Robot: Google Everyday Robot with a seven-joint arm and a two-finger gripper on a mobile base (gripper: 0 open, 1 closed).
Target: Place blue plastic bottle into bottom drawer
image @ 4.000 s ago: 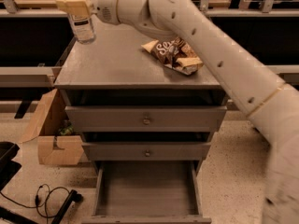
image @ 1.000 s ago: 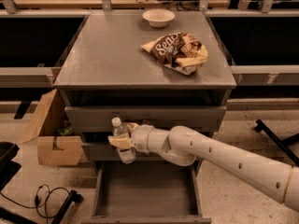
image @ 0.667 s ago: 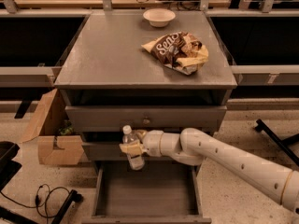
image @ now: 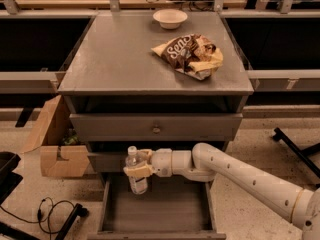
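Note:
The blue plastic bottle (image: 136,173) is a small clear bottle with a white cap, held upright. My gripper (image: 139,164) is shut on the bottle around its upper half, reaching in from the right on a white arm. The bottle hangs over the left rear part of the bottom drawer (image: 156,209), which is pulled open and shows a plain grey floor. I cannot tell whether the bottle's base touches the drawer floor.
A chip bag (image: 190,54) and a white bowl (image: 170,18) lie on the cabinet top (image: 110,59). Two closed drawer fronts sit above the open drawer. A cardboard box (image: 55,139) stands left of the cabinet, with cables (image: 50,214) on the floor.
Over four seconds the bottle came down from above the cabinet top to the front of the cabinet. In the last second it sank a little lower over the open drawer.

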